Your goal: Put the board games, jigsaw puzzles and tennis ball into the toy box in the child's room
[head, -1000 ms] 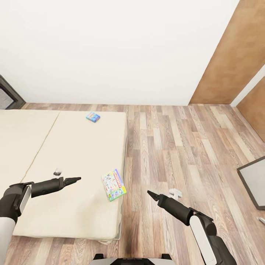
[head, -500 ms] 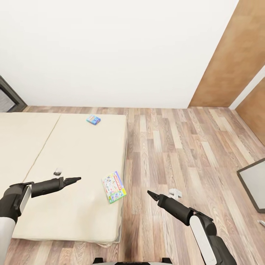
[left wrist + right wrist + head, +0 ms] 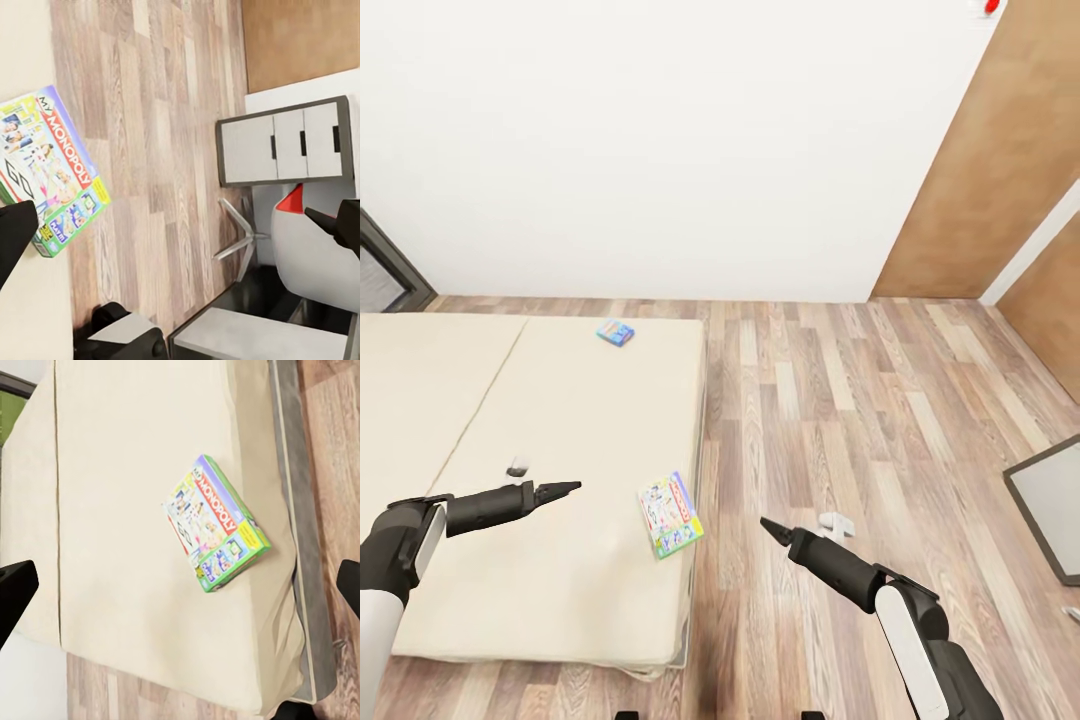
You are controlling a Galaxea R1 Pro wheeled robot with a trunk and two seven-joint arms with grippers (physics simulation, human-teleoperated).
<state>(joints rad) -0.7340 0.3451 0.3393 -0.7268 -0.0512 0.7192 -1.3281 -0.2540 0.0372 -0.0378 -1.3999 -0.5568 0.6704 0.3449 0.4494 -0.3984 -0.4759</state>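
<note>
Here, a white-green flat cardboard board game (image 3: 670, 514) and a smaller blue one (image 3: 616, 332) are seen lying on the beige-mattressed bed (image 3: 540, 440); both grippers, left (image 3: 565, 488) and right (image 3: 770, 526), are held spread and empty.

Bedroom (bed (image 3: 540, 470), wood floor (image 3: 840, 400))

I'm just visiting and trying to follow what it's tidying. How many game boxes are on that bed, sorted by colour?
White-green board game: 1, near the bed's floor-side edge, cover reading "My Monopoly" in the left wrist view.
Blue board game: 1, smaller, at the far end near the wall.
Total: 2 game boxes, both lying flat on the mattress, apart from each other.
</note>
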